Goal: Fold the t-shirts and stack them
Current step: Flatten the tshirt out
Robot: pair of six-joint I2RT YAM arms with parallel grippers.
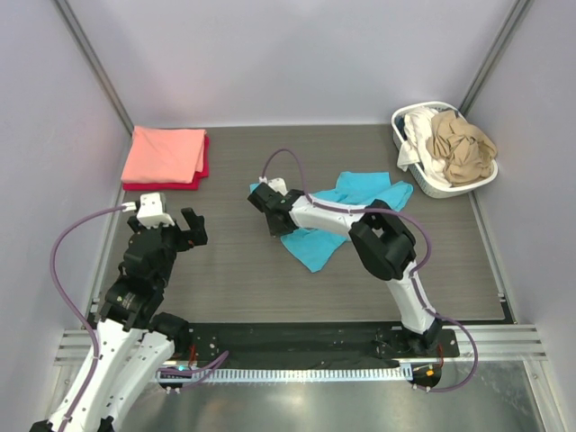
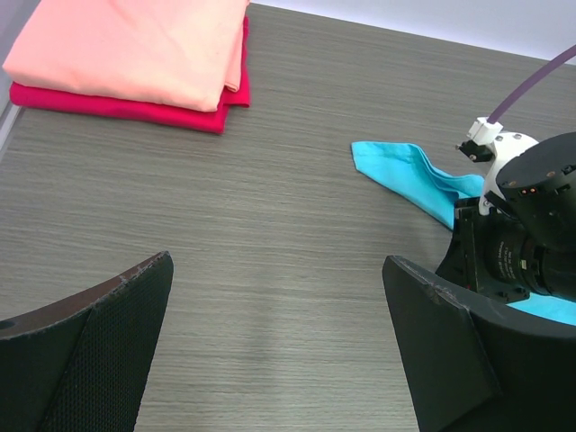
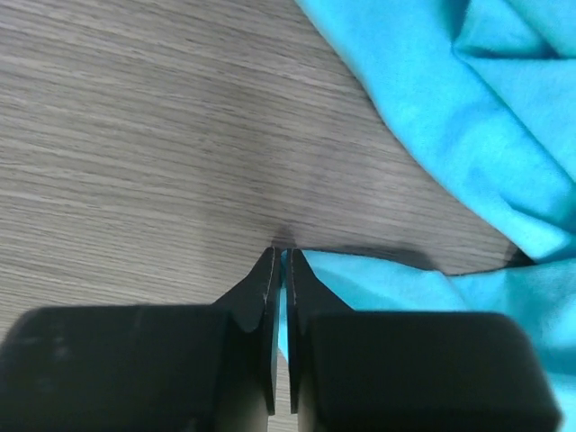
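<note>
The right tool (image 3: 281,263) is pinching an edge of the bright turquoise soft cloth t-shirt (image 1: 360,191), with its two fingers squeezed almost together on a thin bit of cloth. The shirt is lying crumpled in the middle of the grey wood-look table (image 1: 234,270). The left tool (image 2: 277,268) is hanging wide apart above the table, holding nothing. A folded salmon-pink shirt (image 1: 164,153) is sitting on a folded red shirt (image 1: 203,169) at the far left. I think the robot is getting the turquoise shirt spread flat for folding. Next, the left tool should be grabbing another edge, so both can be pulling the cloth smooth.
</note>
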